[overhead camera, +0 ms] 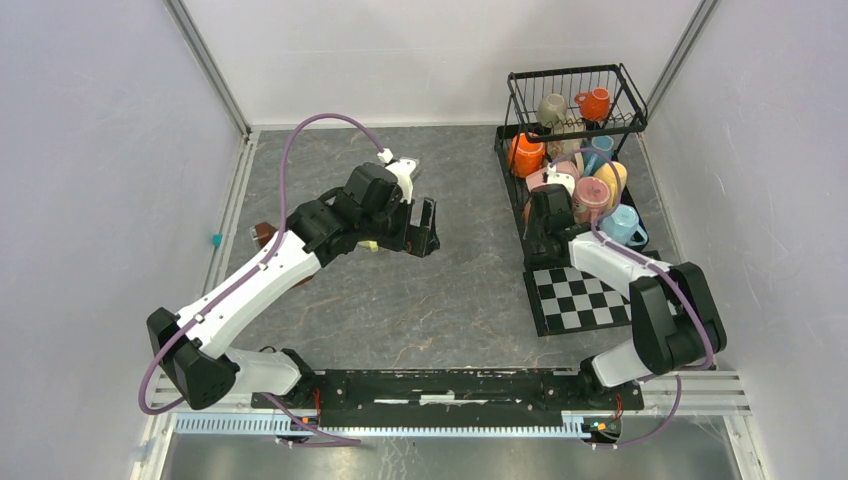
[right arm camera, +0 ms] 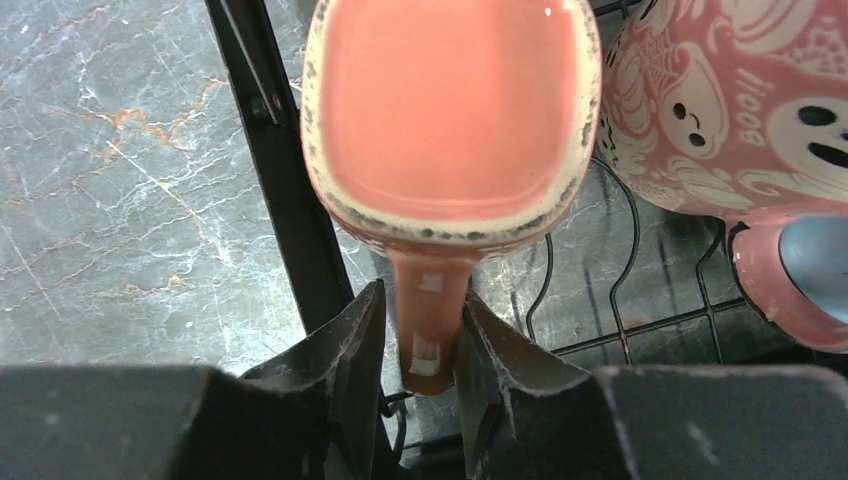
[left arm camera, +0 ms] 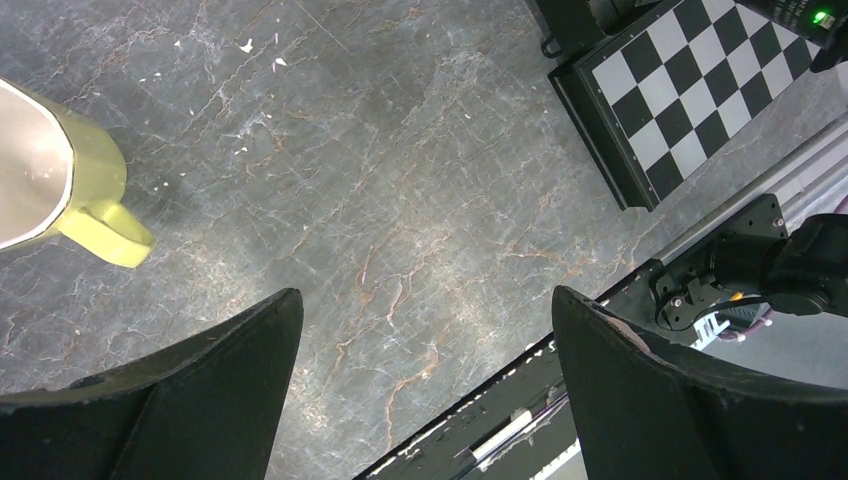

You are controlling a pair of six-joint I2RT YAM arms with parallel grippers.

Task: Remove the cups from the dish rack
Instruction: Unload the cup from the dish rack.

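Observation:
The black wire dish rack [overhead camera: 575, 80] stands at the far right and holds several cups: grey-olive [overhead camera: 551, 108] and orange [overhead camera: 595, 102] on the upper tier, and orange [overhead camera: 524, 155], pink [overhead camera: 590, 195], yellow [overhead camera: 612, 178] and light blue [overhead camera: 622, 225] below. My right gripper [overhead camera: 548, 205] reaches into the lower tier. In the right wrist view it [right arm camera: 422, 300] is closing on the handle of a pink cup [right arm camera: 450, 100] beside the rack's frame bar [right arm camera: 290, 200]. My left gripper [left arm camera: 425, 320] is open and empty above the table, with a yellow cup [left arm camera: 70, 190] standing to its left.
A pink ghost-patterned cup [right arm camera: 730, 100] sits just right of the cup being gripped. A black-and-white checkered mat [overhead camera: 585, 297] lies in front of the rack. A flat brown wedge [overhead camera: 265, 233] lies at the left by the left arm. Grey walls close in both sides.

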